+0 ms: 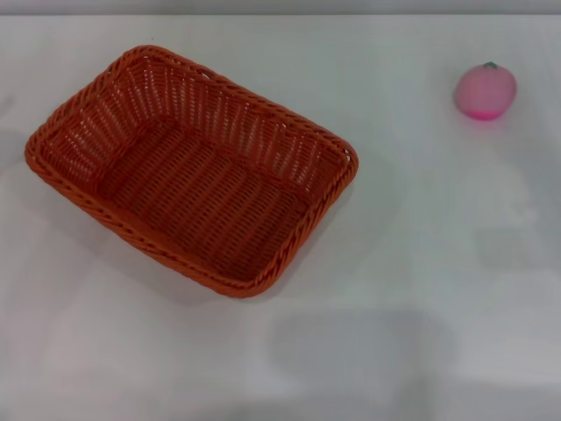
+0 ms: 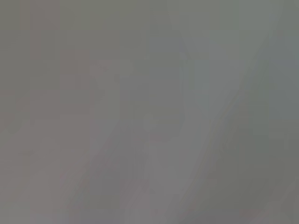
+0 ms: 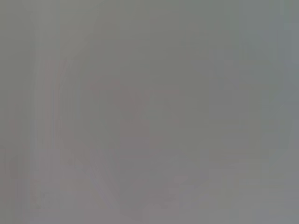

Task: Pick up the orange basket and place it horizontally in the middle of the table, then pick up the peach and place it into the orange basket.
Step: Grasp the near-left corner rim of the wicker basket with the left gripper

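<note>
The orange basket (image 1: 188, 167) lies empty on the white table (image 1: 421, 263), left of centre in the head view, turned at an angle with one corner toward the near edge. The pink peach (image 1: 485, 90) sits alone at the far right, well apart from the basket. Neither gripper appears in the head view. Both wrist views show only a plain grey surface with nothing to make out.
The table's far edge (image 1: 280, 15) runs along the top of the head view. Faint shadows fall on the tabletop near the front, right of the basket.
</note>
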Available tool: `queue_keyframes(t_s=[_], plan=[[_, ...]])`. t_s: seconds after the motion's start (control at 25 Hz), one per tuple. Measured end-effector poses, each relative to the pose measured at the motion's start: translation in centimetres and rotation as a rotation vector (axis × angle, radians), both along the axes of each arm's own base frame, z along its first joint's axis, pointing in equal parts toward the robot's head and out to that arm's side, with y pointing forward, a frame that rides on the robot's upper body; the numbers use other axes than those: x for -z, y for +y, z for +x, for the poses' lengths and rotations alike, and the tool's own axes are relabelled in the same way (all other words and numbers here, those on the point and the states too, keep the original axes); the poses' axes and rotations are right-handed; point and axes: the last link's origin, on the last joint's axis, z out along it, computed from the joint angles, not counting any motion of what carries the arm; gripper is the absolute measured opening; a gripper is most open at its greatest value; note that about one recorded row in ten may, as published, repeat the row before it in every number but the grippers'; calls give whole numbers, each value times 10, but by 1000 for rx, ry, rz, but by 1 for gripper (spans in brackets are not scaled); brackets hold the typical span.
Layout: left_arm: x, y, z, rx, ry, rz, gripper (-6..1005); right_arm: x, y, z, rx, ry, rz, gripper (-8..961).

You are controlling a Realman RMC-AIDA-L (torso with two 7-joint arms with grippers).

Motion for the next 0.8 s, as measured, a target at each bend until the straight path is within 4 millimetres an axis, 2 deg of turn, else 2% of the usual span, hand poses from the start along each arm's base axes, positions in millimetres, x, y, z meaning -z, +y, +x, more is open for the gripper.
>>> queue_keyframes(t_s=[0.48,0.68,0.8], plan=[[-43,37,51,-141,223,-486,862,-10,3,0,-1,-3,46,811],[-39,54,58,-240,431,-615,861,-10,2,-1,-6,7,52,811],[-36,56,59,-246,473,-639,861,-7,2,-3,-19,20,54,811]])
